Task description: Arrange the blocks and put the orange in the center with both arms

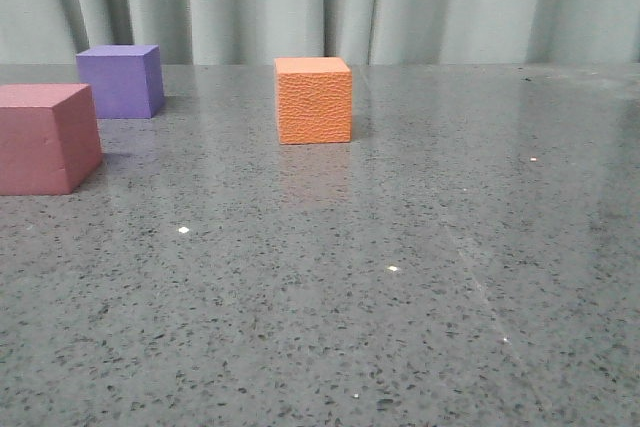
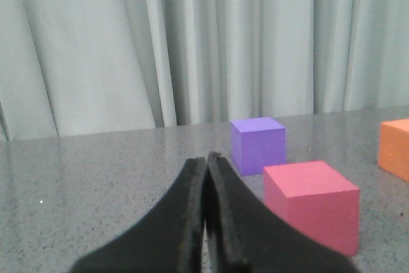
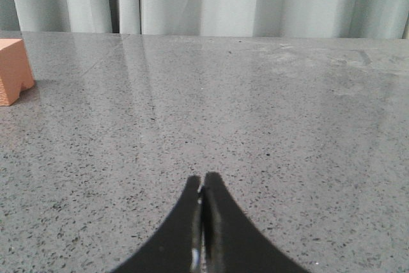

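Orange pebbled foam cube (image 1: 313, 100) stands mid-counter (image 1: 400, 277), well apart from pink-red foam cube (image 1: 45, 139) and purple foam cube (image 1: 120, 80) at left; left hand (image 2: 207, 158), right hand (image 3: 202, 190) both closed, empty; advisable: open wide, grasp squarely.

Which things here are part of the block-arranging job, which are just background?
Job items:
- orange cube
- purple cube
- pink-red cube
- left end effector, shut
- right end effector, shut

Background only:
- grey speckled tabletop
- pale curtain
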Controlling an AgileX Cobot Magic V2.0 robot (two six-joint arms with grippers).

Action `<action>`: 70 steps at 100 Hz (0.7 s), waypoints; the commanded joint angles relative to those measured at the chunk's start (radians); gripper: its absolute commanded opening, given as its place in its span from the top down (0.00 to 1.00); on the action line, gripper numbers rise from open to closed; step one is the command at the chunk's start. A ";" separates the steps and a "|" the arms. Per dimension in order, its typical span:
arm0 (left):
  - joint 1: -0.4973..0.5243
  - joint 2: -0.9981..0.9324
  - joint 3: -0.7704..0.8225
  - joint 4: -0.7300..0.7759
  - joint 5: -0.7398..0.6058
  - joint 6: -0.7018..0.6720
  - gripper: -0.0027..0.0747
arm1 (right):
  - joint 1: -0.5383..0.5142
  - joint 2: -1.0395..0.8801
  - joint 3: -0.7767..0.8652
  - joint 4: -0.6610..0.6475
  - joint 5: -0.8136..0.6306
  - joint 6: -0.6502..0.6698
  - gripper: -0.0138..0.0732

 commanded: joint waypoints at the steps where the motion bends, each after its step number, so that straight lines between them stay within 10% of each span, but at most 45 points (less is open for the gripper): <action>1: -0.002 -0.032 -0.007 -0.010 -0.101 -0.016 0.98 | -0.006 -0.019 -0.013 0.001 -0.089 -0.010 0.92; 70: -0.002 0.641 -0.931 -0.190 0.706 -0.045 0.98 | -0.006 -0.019 -0.013 0.001 -0.084 -0.010 0.92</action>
